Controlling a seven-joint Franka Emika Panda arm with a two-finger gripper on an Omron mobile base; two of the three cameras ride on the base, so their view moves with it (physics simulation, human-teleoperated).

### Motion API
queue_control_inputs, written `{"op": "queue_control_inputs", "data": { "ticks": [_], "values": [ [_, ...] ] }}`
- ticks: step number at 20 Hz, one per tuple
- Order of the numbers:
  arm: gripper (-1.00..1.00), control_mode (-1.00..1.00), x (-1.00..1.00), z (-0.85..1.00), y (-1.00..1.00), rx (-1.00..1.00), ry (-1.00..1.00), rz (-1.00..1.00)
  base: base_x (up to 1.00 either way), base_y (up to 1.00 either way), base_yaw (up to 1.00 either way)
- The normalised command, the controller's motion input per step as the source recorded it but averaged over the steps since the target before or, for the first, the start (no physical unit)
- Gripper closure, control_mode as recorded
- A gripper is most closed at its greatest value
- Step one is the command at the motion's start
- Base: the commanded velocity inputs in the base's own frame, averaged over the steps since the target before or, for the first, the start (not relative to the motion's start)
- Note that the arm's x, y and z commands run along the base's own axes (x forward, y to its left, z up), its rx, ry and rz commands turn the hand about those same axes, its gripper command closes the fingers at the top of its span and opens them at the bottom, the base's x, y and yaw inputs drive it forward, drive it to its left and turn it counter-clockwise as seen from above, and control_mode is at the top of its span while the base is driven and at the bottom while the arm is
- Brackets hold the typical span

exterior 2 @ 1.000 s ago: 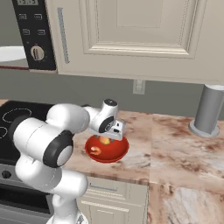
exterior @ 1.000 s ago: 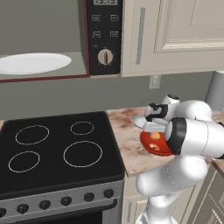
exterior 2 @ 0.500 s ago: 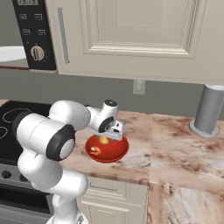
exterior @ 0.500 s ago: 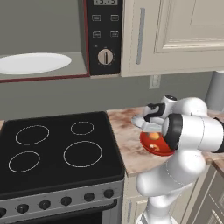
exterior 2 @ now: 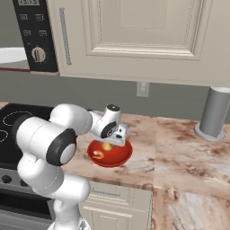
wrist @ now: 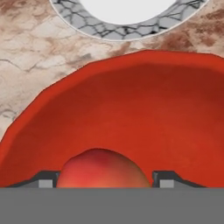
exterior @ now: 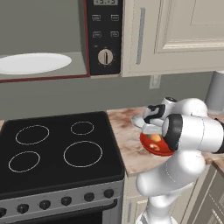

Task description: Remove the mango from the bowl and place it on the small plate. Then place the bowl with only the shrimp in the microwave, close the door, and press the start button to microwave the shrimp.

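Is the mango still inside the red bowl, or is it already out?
Still inside. In the hand view the mango sits low in the bowl, between the fingertips of the gripper.

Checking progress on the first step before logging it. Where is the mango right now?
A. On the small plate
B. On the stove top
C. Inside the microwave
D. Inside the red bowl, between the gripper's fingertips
D: the hand view shows the mango low in the red bowl, a fingertip at each side of it, gripper open around it.

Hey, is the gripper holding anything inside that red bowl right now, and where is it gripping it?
The gripper straddles the mango at its sides in the bowl; a firm hold cannot be told.
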Motion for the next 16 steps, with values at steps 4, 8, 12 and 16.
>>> {"op": "queue_control_inputs", "data": {
  "ticks": [4, 8, 12, 16],
  "values": [
    [1.0, -1.0, -0.12, -0.04, 0.0, 0.0, 0.0, 0.0, 0.0, 0.0, 0.0],
    [1.0, -1.0, -0.04, 0.51, -0.01, 0.0, -0.12, 0.0, 0.0, 0.0, 0.0],
    [1.0, -1.0, -0.22, 0.89, -0.03, 0.0, -0.28, 0.0, 0.0, 0.0, 0.0],
    [1.0, -1.0, -0.07, 0.73, 0.0, 0.0, -0.21, 0.0, 0.0, 0.0, 0.0]
  ]
}}
